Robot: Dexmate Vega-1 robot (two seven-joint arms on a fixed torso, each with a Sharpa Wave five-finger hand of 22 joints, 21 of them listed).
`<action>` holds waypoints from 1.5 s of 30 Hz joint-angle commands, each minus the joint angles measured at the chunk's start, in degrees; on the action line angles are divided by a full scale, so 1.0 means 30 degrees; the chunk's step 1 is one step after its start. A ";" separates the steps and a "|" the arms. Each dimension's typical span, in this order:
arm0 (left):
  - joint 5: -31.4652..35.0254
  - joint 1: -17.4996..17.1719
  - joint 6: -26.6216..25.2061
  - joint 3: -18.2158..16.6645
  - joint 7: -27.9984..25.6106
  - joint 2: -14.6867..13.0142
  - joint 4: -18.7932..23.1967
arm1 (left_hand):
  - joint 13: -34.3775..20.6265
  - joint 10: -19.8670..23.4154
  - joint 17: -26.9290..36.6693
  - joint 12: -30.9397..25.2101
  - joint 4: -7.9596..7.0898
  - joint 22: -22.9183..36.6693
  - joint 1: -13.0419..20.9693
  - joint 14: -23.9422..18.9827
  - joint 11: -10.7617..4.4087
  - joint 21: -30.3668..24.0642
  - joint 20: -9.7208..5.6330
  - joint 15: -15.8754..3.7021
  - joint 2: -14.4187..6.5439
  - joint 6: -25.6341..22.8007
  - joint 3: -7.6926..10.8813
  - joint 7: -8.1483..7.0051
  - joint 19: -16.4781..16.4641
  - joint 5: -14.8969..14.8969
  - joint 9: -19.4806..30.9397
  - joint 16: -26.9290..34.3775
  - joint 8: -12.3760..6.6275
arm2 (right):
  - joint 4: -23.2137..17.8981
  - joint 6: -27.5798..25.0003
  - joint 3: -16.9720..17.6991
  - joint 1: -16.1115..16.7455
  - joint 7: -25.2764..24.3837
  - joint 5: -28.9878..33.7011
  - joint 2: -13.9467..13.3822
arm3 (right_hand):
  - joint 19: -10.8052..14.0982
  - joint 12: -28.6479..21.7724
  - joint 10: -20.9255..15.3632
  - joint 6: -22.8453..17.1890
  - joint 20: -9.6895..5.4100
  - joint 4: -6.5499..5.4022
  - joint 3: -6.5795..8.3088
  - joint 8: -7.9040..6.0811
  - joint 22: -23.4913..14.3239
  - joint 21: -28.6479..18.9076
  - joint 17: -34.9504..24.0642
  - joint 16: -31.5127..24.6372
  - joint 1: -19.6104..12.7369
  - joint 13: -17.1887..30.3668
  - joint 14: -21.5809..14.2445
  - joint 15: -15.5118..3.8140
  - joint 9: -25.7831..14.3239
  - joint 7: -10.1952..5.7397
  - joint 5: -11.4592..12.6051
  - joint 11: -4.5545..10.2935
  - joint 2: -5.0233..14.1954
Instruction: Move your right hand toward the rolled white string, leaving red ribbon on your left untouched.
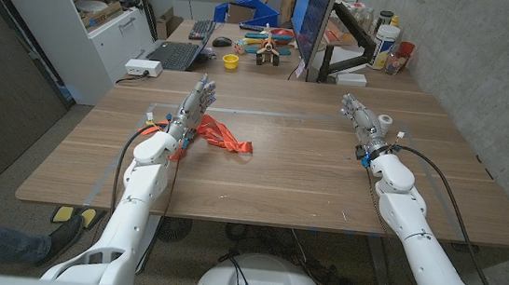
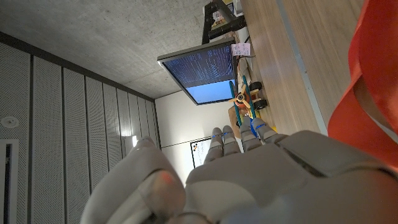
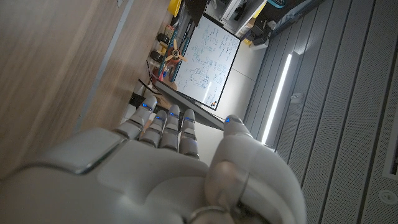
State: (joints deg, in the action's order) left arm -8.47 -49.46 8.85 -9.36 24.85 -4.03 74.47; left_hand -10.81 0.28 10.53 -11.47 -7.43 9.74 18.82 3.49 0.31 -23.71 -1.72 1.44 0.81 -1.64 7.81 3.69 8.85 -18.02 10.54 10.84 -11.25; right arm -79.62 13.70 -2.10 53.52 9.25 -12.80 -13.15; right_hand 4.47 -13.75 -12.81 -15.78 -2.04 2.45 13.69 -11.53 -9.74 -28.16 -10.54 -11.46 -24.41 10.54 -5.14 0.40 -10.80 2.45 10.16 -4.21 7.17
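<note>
my right hand (image 1: 360, 117) sits in the right half of the head view, over the wooden table (image 1: 307, 180), fingers (image 1: 349, 103) stretched out straight and close together, holding nothing. just beside it, toward the frame's right and slightly up, stands the rolled white string (image 1: 386, 121), a small pale spool; from here i can't tell whether my hand is touching it or not. in the right wrist view my fingers (image 3: 163, 124) reach out straight with the thumb (image 3: 239, 140) apart, nothing between them.

my left hand (image 1: 192, 108) lies left of centre in the head view, fingers extended and empty too. the red ribbon (image 1: 224, 138) is a crumpled heap just to its right and a little lower in the frame, running close along my wrist; in the left wrist view the ribbon (image 2: 367, 93) shows along the right edge, next to the hand (image 2: 261, 180).

i judge the reach toward the string to be still under way. what is left is whatever lowering the right hand still needs toward the spool, gently so it isn't knocked over, while the left hand keeps motionless beside the ribbon.
</note>
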 commanded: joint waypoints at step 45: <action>0.1229 0.0619 -0.0296 -0.2072 0.2042 0.1192 -0.0239 | -0.0085 0.0362 0.0026 -0.0219 0.0176 0.0080 0.0443 -0.0097 0.0053 0.0510 -0.0052 0.0061 -0.0353 -0.0371 -0.0137 -0.0010 0.0002 -0.0180 0.0066 0.0150 -0.0142 | -0.0856 0.1726 0.1404 0.0262 -0.0972 0.4768 0.0946 | 0.0783 -0.0224 -0.1401 -0.0891 -0.0867 0.0572 -0.0188 -0.0134 -0.0079 0.0685 0.0016 -0.0066 -0.0023 0.0032 -0.1079 -0.0740 -0.0075 -0.1224 -0.0008 0.0922 -0.0548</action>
State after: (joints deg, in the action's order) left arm -4.68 -47.80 7.83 -15.32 30.27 -0.49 74.10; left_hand -10.79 0.79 10.52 -11.88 -7.03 9.73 19.57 3.49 0.41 -22.23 -1.72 1.44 0.06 -2.57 7.41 3.36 8.84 -18.25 10.52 10.84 -11.47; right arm -82.03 18.12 1.55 54.23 7.38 -0.08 -10.32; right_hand 6.21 -14.20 -16.80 -18.22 -2.36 3.97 12.99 -11.88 -9.73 -26.27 -10.39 -11.46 -24.54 10.53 -7.69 -1.75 -10.78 -0.64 10.16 -1.44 5.94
